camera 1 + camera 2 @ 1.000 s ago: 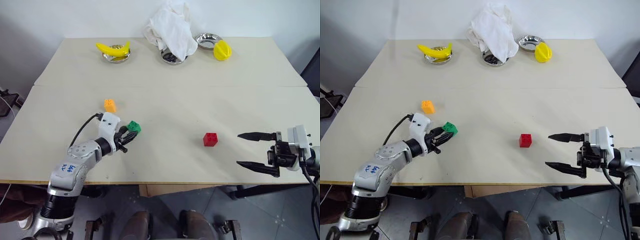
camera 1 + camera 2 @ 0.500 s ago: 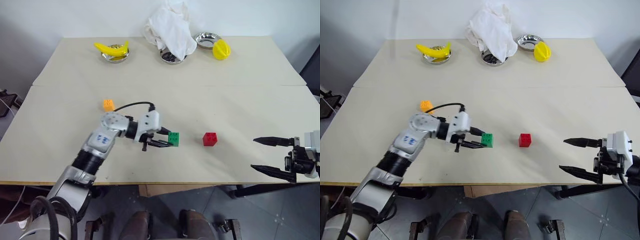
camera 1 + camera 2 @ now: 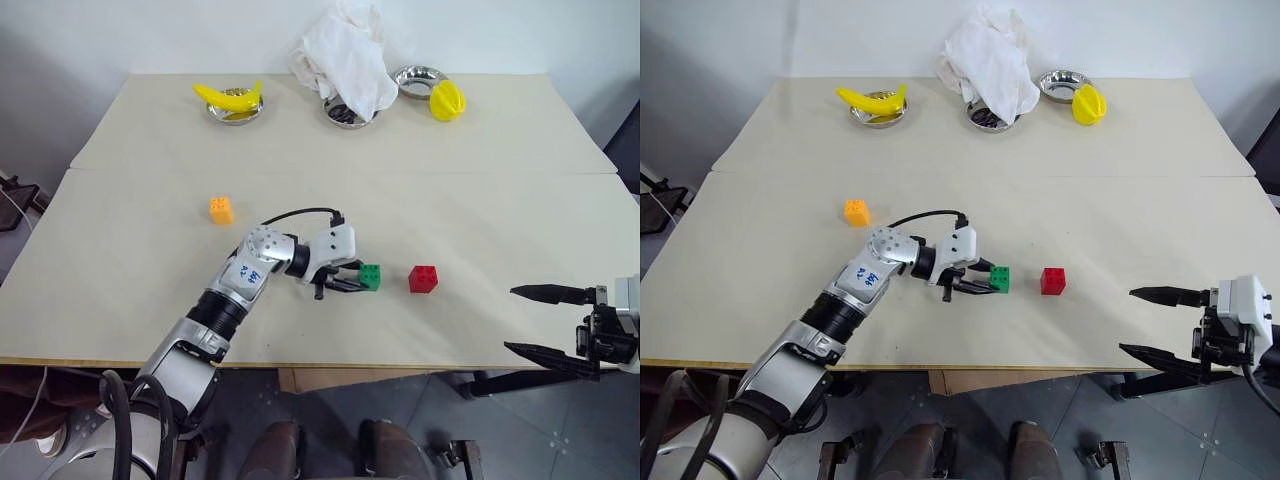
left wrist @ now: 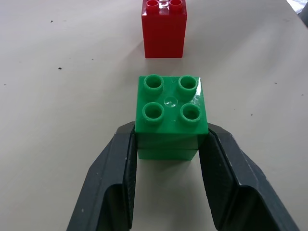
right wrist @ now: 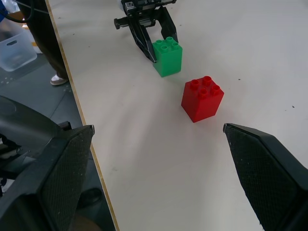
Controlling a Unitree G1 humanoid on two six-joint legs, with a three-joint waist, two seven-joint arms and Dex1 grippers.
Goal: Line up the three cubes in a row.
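Nearest the front edge of the pale beige wooden table (image 3: 480, 200), off its right corner, the right gripper (image 3: 556, 320) hangs with its two black fingers spread wide apart and nothing between them, pointing in toward the table's middle. Further in, near the middle of the front half, the left gripper (image 3: 352, 281) reaches across from the left, its two black fingers clenched on the flanks of the small green plastic studded cube (image 3: 370, 276); in the left wrist view the pads press the green cube's two opposite sides, studs up, and whether it rests on the table or is held just above it cannot be told. Just beside it on the right, with a clear gap between them, stands the small red plastic studded cube (image 3: 423, 278), upright on the table and roughly level with the green one. The small orange plastic studded cube (image 3: 221, 210) sits well apart, further back and to the left, touched by nothing. Along the far edge stand three small shiny metal bowls: the left bowl (image 3: 232, 113) holds a yellow toy banana (image 3: 229, 96), a crumpled white cloth (image 3: 345, 55) drapes over the middle bowl (image 3: 346, 116), and a rounded yellow fruit-shaped toy (image 3: 446, 100) leans against the right bowl (image 3: 415, 80)
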